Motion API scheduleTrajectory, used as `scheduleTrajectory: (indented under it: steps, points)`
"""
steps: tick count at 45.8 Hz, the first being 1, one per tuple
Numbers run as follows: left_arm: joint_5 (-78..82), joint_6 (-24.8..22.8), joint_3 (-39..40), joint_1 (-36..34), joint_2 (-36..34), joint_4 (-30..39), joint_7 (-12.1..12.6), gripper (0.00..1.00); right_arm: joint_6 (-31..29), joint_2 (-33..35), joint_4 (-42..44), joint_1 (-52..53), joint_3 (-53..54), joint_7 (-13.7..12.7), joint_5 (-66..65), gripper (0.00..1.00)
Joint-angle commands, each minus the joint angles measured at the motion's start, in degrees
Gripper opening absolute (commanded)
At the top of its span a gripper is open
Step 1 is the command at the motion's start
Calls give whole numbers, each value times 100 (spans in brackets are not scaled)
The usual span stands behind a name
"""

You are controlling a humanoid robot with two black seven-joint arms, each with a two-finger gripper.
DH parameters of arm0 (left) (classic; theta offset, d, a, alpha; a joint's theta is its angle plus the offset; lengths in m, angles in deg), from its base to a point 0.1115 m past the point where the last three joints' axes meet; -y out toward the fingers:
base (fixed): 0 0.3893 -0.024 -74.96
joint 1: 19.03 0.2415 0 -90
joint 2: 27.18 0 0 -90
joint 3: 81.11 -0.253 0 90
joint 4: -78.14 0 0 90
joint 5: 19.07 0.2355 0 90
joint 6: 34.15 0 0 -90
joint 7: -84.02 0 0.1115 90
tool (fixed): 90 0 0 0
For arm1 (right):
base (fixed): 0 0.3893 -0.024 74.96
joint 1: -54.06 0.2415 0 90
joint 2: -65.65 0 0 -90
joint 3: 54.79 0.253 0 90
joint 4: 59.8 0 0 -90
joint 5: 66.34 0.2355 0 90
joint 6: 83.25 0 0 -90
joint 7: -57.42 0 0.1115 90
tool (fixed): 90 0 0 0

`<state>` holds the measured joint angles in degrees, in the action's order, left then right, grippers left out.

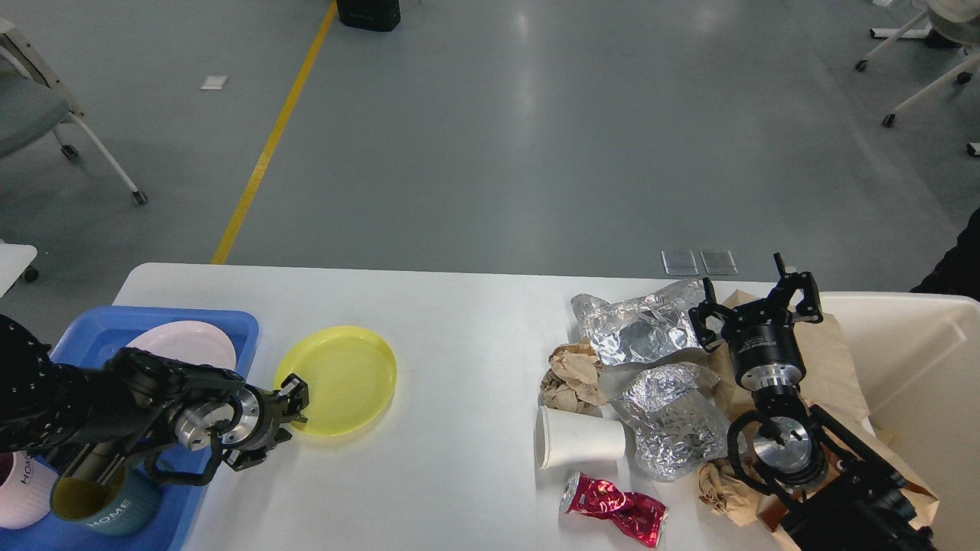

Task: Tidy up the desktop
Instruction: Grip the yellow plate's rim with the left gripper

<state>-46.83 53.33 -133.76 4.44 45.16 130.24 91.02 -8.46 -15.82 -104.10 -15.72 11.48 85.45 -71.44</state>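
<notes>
Yellow plastic is sitting between my left gripper's (295,402) fingers: they are pinching the near-left rim of the yellow plate (341,379), which is lying on the desktop (452,337) just beside the blue tray (230,325). My right gripper (754,302) is hovering with its fingers spread apart over crumpled foil (639,329), near a tipped paper cup (578,438) and a crushed red can (616,509).

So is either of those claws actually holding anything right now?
The left gripper pinches the yellow plate by its near-left rim. The right gripper is open and holds nothing.
</notes>
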Motion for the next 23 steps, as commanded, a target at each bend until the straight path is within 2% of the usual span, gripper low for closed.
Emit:
scheduleTrajectory:
  steps: [1, 4, 12, 23]
  points:
    - [7, -2, 9, 79, -9, 2, -5, 4, 0, 0, 0, -1, 0, 1, 0, 100]
    - [7, -2, 9, 79, -9, 2, 3, 0, 0, 0, 0, -1, 0, 1, 0, 100]
    - [7, -2, 0, 70, 0, 11, 21, 0, 0, 0, 0, -1, 0, 1, 0, 100]
    - [7, -116, 18, 0, -18, 29, 249, 0, 0, 0, 0, -1, 0, 1, 0, 100]
